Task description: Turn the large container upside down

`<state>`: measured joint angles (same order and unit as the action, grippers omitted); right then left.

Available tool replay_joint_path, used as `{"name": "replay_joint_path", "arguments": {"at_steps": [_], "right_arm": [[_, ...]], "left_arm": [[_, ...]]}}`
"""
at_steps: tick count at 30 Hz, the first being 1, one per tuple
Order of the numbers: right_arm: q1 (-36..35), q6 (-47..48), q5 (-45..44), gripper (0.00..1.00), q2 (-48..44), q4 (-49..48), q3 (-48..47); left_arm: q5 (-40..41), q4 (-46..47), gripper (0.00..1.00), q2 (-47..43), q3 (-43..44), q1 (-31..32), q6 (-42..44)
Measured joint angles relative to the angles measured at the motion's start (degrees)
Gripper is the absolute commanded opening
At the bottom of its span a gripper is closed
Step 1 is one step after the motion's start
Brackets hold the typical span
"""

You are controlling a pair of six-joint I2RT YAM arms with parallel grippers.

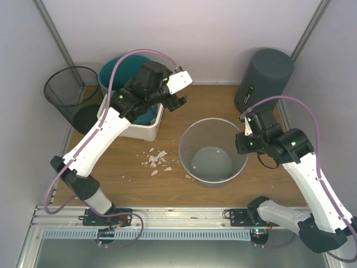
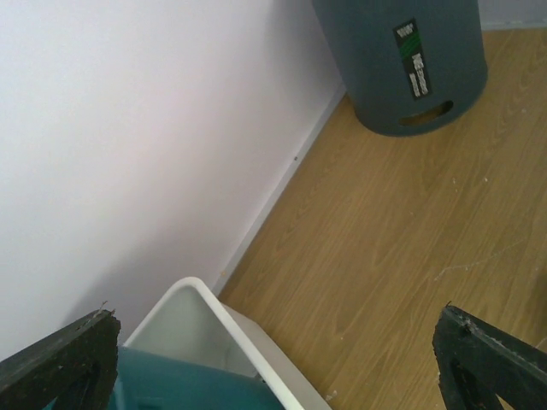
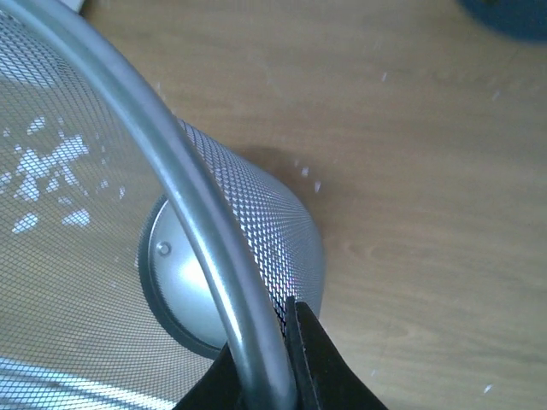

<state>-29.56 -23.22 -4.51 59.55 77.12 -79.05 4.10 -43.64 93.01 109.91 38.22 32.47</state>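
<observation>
Right gripper (image 3: 261, 359) is pinching the right-hand rim of the silver mesh bin (image 1: 184, 146), which sits mid-table with its mouth up. Left gripper (image 1: 177, 100) hangs spread wide near the back, over the white tub (image 1: 146, 129) with a teal bucket (image 1: 114, 70) in it.

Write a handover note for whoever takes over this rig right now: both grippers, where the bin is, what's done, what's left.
Right gripper: fingers shut on the rim of the silver mesh bin, on its right side.
Left gripper: open, holding nothing, above the white tub at back left.
Bin: upright in the middle of the table, mouth up, nothing visible inside. White scraps lie just to its left.
Done: rim gripped.
Left: lift, turn the bin over, set it mouth down, let go.
</observation>
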Motion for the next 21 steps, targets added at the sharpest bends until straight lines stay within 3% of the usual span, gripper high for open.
{"name": "replay_joint_path", "arguments": {"at_steps": [4,13,21], "right_arm": [[0.0,3.52,-3.04,0.01,0.17,-3.32,-4.33],[-2.67,18.56,-10.56,0.01,5.35,-21.11,-7.02],[-6.93,44.81,-26.14,0.01,11.08,-49.59,2.25]], "left_arm": [[0.66,0.76,0.99,-3.04,0.02,-0.48,-1.22],[3.34,2.93,0.99,-16.44,0.57,-5.07,-3.32],[4.5,3.52,0.99,-23.58,-5.92,-8.41,-3.63]]}}
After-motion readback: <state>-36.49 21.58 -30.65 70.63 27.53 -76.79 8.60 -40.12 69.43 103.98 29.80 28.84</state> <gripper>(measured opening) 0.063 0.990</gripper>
